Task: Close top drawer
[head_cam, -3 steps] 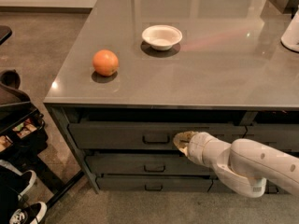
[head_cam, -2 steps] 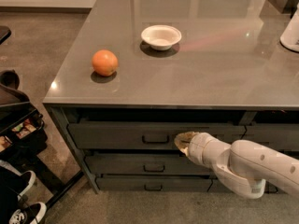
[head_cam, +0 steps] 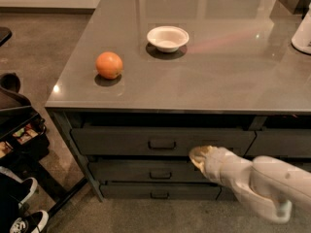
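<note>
The top drawer point(head_cam: 121, 141) is a wide dark-grey front under the counter edge, with a small metal loop handle point(head_cam: 162, 144) at its centre. Two like-handled fronts sit below it. My gripper point(head_cam: 197, 155) comes in from the lower right on a white arm. Its tip is just off the lower edge of the top drawer front, to the right of the handle. The drawer front stands nearly flush with the fronts beside it.
On the grey counter point(head_cam: 233, 72) lie an orange point(head_cam: 109, 65) at the left and a white bowl point(head_cam: 167, 38) further back. A white object point(head_cam: 303, 33) stands at the right edge. A dark rack with shoes point(head_cam: 19, 144) stands on the floor to the left.
My gripper has moved back from the top drawer front, to the lower right. Nothing else has visibly moved.
</note>
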